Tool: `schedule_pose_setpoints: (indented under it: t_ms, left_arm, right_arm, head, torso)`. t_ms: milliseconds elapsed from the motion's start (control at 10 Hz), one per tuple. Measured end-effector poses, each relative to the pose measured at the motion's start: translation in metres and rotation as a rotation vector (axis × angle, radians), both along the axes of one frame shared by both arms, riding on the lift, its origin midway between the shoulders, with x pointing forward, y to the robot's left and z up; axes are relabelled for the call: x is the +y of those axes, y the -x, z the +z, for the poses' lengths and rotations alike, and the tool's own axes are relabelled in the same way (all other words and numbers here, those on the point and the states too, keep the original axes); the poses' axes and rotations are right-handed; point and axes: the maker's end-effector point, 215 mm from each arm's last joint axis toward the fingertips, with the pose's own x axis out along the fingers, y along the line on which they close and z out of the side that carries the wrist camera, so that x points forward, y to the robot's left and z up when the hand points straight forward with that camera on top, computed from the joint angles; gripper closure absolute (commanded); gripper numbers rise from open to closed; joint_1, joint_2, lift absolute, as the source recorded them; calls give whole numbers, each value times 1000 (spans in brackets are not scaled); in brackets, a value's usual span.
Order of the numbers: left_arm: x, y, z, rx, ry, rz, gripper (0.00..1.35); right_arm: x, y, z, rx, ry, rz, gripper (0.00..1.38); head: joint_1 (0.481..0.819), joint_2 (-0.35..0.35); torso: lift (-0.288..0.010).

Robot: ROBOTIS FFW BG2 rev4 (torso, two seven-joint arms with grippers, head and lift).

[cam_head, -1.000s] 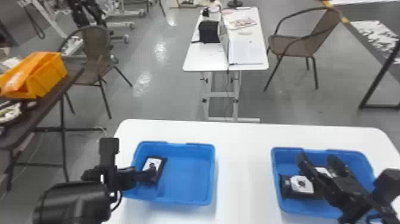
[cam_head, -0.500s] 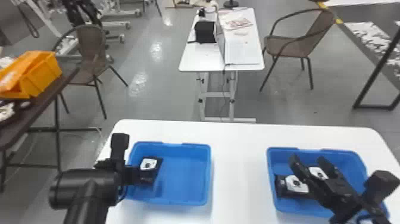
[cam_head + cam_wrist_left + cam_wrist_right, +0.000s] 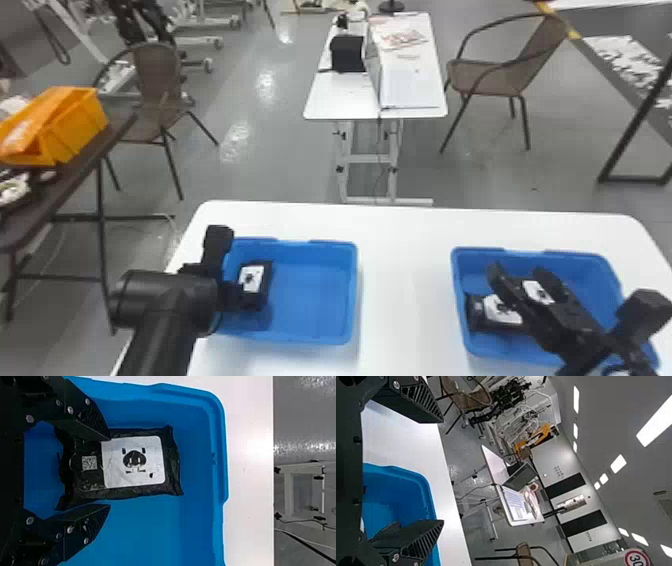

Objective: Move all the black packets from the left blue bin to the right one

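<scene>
In the head view, my left gripper point(image 3: 232, 296) is at the left side of the left blue bin point(image 3: 315, 295), by a black packet point(image 3: 259, 287) with a white label. The left wrist view has my left gripper point(image 3: 109, 473) open, its fingers on either side of the near part of that packet point(image 3: 132, 461), which lies on the bin floor. Over the right blue bin point(image 3: 530, 252), my right gripper point(image 3: 517, 275) stands open; black packets point(image 3: 495, 312) with white labels lie below and between its fingers. My right gripper point(image 3: 443, 471) holds nothing in the right wrist view.
Both bins stand on a white table point(image 3: 405, 280), with a strip of tabletop between them. Bin walls rise close around my left gripper. Beyond are another white table point(image 3: 345, 100), chairs point(image 3: 505, 75) and an orange bin point(image 3: 75, 125) on a dark table.
My left arm has shifted a little at the left bin, its gripper now beside the packet. The right arm sits slightly lower over its bin. The whole head view has shifted a little.
</scene>
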Motion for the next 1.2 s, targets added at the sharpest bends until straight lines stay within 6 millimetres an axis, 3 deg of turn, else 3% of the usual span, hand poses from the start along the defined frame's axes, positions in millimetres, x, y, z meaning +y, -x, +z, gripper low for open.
schedule_pose_setpoints:
  t_ms: [100,200,400,700,1000,1200]
  left_arm:
    - [2,2,-4,27,-1,1,1111]
    - [3,3,-5,36,6,-6,1188]
    - [-12,-8,3,-12,52,-112,1190]
    - [-39,-23,36,-184,97,-281,1190]
    - [-112,-27,107,-462,273,-443,1188]
    - [-176,-29,142,-556,377,-574,1190]
  right_arm:
    - [1,0,0,-1,-7,2,119]
    - [1,-1,0,-2,-11,3,119]
    - [1,-1,0,1,-20,2,119]
    - [3,0,-1,3,-33,1,121]
    - [14,-5,14,-30,-39,34,121]
    - [41,-12,40,-84,-51,114,121]
  head:
    - [695,132]
    - [695,133]
    - [695,118]
    - [695,93]
    - [695,22]
    - [695,-13]
  torso:
    - [0]
    - [0]
    - [0]
    - [0]
    - [0]
    - [0]
